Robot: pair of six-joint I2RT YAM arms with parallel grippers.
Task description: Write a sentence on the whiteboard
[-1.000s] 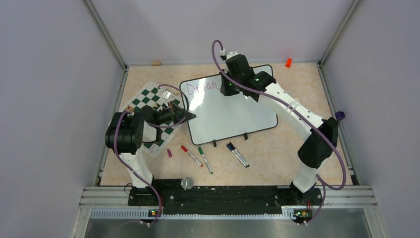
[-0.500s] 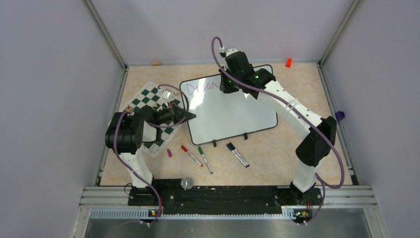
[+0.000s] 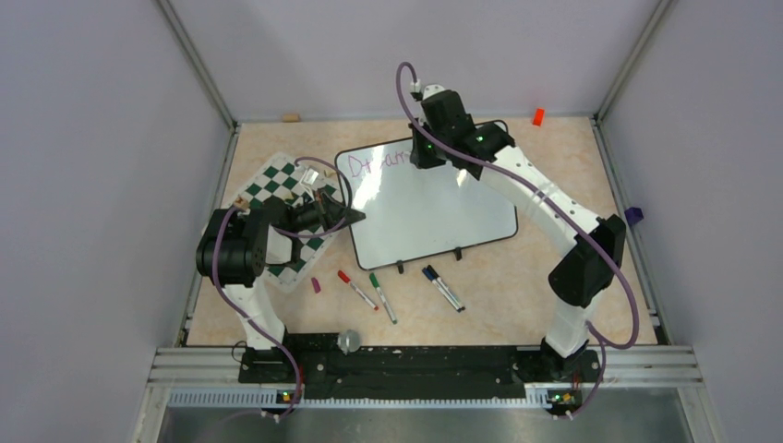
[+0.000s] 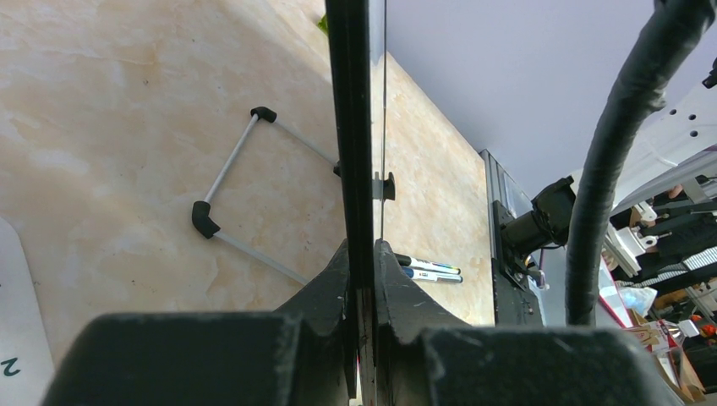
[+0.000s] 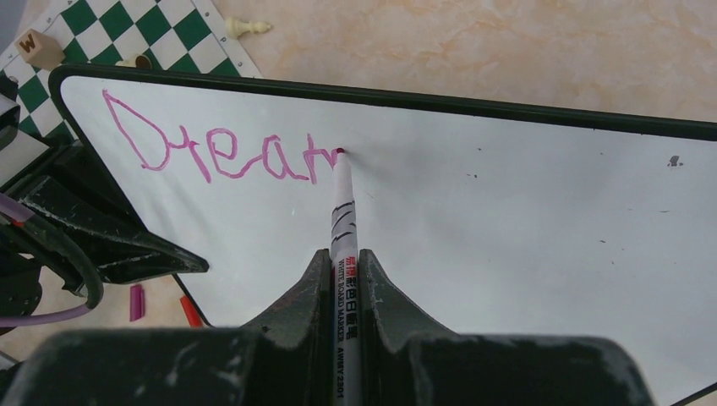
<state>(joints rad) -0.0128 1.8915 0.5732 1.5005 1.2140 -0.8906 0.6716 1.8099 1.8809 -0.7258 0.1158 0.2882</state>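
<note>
The whiteboard [image 3: 434,208] lies on the table, tilted, with its black frame and glossy white face. Pink lettering, the start of the sentence [image 5: 211,156], runs along its top left and reads "Drea" plus a half-formed letter; from above the sentence [image 3: 383,160] looks small. My right gripper [image 5: 343,255] is shut on a white marker [image 5: 342,203], whose pink tip touches the board at the end of the last stroke. My left gripper [image 4: 363,249] is shut on the whiteboard's black edge [image 4: 348,127], partway down the board's left side.
A green-and-white chess mat [image 3: 277,189] lies under the left arm, with a pawn [image 5: 245,27] and a lettered wooden block [image 5: 34,46] on it. Red [image 3: 355,289], green [image 3: 382,295] and dark [image 3: 443,287] markers and a purple cap [image 3: 316,285] lie in front of the board.
The right gripper has shifted slightly up and to the right with the marker, and the pink lettering has grown by another stroke. The left arm has not moved.
</note>
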